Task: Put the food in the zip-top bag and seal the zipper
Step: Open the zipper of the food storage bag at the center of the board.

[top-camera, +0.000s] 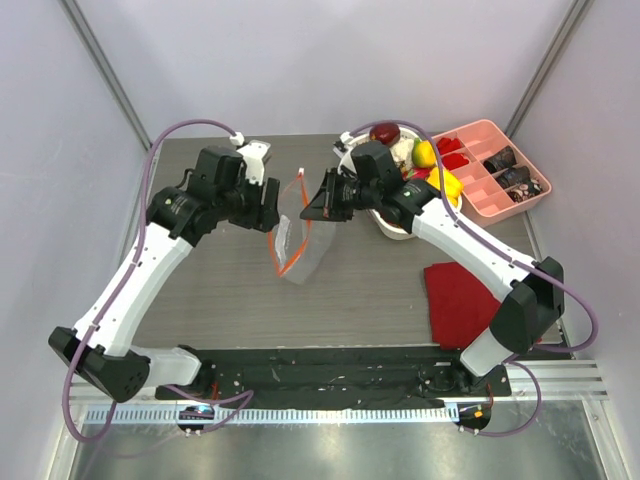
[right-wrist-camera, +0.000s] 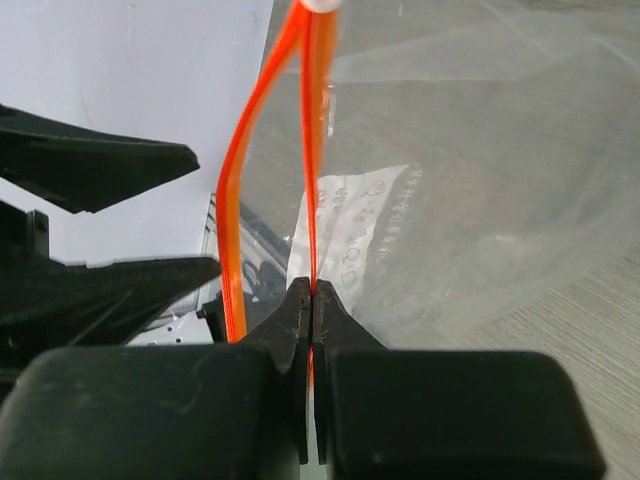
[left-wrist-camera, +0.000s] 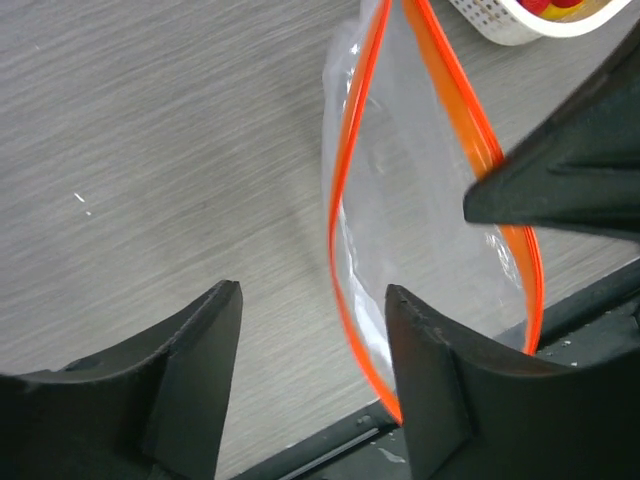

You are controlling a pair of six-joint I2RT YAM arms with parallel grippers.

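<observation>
Bag [top-camera: 302, 248], clear crinkly film, orange zipper [right-wrist-camera: 314, 150] (bowed open)

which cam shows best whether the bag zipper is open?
Left wrist: the zipper shows as an open orange loop, strips apart. Right wrist shows the right claw pinching one strip close up. Top external shows the open orange loop only small.

Probably a lab cell (bare white walls [top-camera: 300, 60]).
</observation>
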